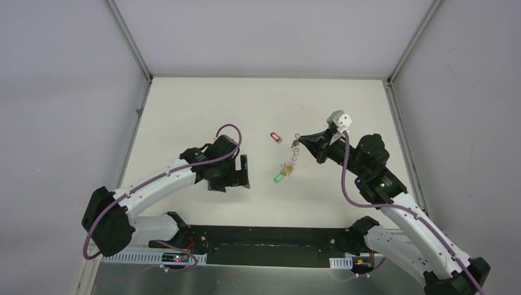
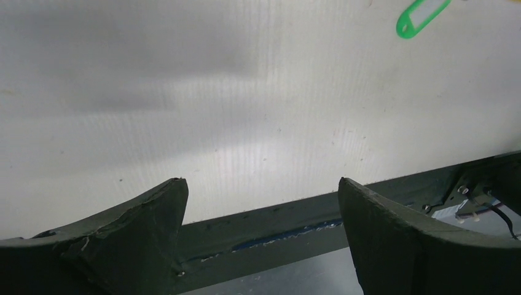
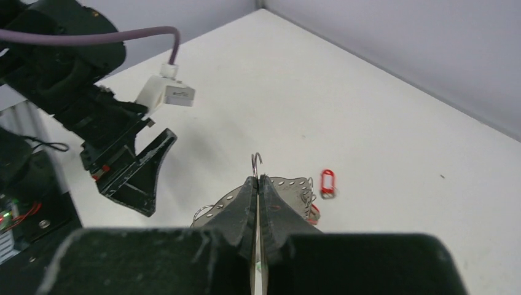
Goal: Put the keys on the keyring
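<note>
The keyring point(image 3: 257, 161) is pinched edge-on between the closed fingers of my right hand point(image 3: 258, 180), and its wire end curls up past my fingertips. From there the keyring's row of small rings hangs in the air toward the near edge and slightly left, with a yellow tag point(image 1: 287, 167) and a green tag point(image 1: 279, 179) on the surface below. A red-tagged key point(image 1: 275, 136) lies apart, just left of my right fingertips. My left hand point(image 1: 244, 172) is spread wide, holding nothing, near the green tag. The widest open stretch of surface runs beyond the keys to the far wall point(image 1: 264, 37).
</note>
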Tool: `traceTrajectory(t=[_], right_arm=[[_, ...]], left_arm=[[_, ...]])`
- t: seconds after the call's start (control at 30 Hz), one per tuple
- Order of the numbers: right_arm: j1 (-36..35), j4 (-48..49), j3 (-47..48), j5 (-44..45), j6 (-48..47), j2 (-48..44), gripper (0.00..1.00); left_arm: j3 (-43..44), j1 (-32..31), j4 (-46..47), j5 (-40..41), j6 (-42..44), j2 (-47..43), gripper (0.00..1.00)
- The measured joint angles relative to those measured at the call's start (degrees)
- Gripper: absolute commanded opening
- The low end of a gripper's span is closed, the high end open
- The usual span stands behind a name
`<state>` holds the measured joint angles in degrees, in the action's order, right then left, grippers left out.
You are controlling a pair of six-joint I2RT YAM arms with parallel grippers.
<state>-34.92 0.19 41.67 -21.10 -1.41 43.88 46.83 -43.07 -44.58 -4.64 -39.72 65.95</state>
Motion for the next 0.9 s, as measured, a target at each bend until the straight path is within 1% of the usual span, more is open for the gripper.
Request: traceTrajectory(t=[0.13, 0.17, 0.23, 0.27, 0.43, 0.5, 0.6, 0.73, 0.9], right_arm=[[4.0, -5.6, 0.2, 5.6, 0.3, -4.1, 0.00], [4.6, -7.0, 0.5, 7.0, 0.2, -5.2, 0.00], [5.0, -9.7, 1.1, 9.1, 0.0, -7.3, 0.00], [5.0, -11.1, 1.4, 10.2, -0.2, -8.4, 0.00], [5.0, -16.8, 2.1, 14.4, -1.4, -14.0, 0.00], [5.0, -19.0, 2.1, 15.3, -1.7, -15.9, 0.00], [5.0, -22.1, 2.1, 16.1, -1.9, -17.9, 0.00], [5.0, -25.6, 2.1, 16.2, -1.8, -20.8, 0.00], [5.0, -28.2, 2.0, 15.8, -1.4, -23.8, 0.00]], left_arm=[[3.8, 0.0, 2.3, -1.0, -0.5, 7.3, 0.89], [5.0, 0.0, 3.3, -1.5, -1.2, 9.4, 0.83], [7.3, 0.0, 4.8, -2.0, -3.1, 13.3, 0.68], [8.8, 0.0, 5.6, -2.1, -4.7, 15.7, 0.64], [16.9, 0.0, 8.0, -5.0, -12.7, 28.4, 0.67], [19.9, -0.2, 8.7, -6.8, -16.2, 33.4, 0.69], [23.4, -1.1, 8.7, -7.9, -20.1, 38.6, 0.70], [28.1, -3.5, 7.9, -7.4, -26.1, 42.4, 0.69], [33.6, -5.6, 6.6, -4.8, -32.1, 43.8, 0.65]])
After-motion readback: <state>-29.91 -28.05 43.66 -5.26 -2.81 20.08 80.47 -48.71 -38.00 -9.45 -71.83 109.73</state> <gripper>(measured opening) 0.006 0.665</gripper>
